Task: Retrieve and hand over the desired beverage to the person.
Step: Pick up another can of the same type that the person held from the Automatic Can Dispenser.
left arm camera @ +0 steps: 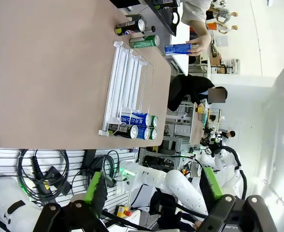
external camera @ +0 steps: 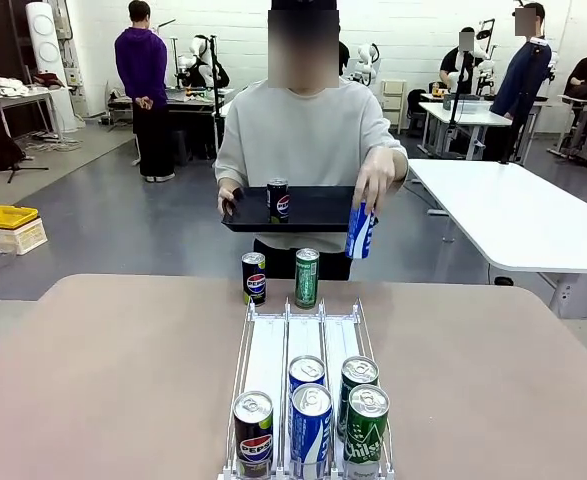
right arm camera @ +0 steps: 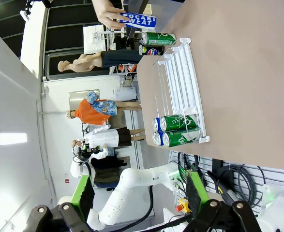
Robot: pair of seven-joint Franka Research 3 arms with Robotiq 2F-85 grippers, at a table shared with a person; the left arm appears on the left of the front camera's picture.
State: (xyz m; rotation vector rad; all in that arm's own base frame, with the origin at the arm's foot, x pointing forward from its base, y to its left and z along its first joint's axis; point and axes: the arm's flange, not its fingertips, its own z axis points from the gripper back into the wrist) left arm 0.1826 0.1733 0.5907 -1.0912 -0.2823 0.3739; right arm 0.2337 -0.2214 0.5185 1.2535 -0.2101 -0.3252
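Blue can (external camera: 359, 232) in person's hand (external camera: 375, 180), well off L gripper (left arm camera: 153, 186), R gripper (right arm camera: 141, 191).

Front view, 6 o'clock: the bottom edge clips the near end of the rack (external camera: 270, 360) and the bases of its three front cans (external camera: 311, 430). The table (external camera: 103, 380) hides the person (external camera: 308, 135) below the hips. The person's fingers (external camera: 370, 198) cover the top of the blue can (external camera: 360, 235), at 4 o'clock of the tray (external camera: 318, 208). In both wrist views the 12 o'clock edge crops most of the person away.
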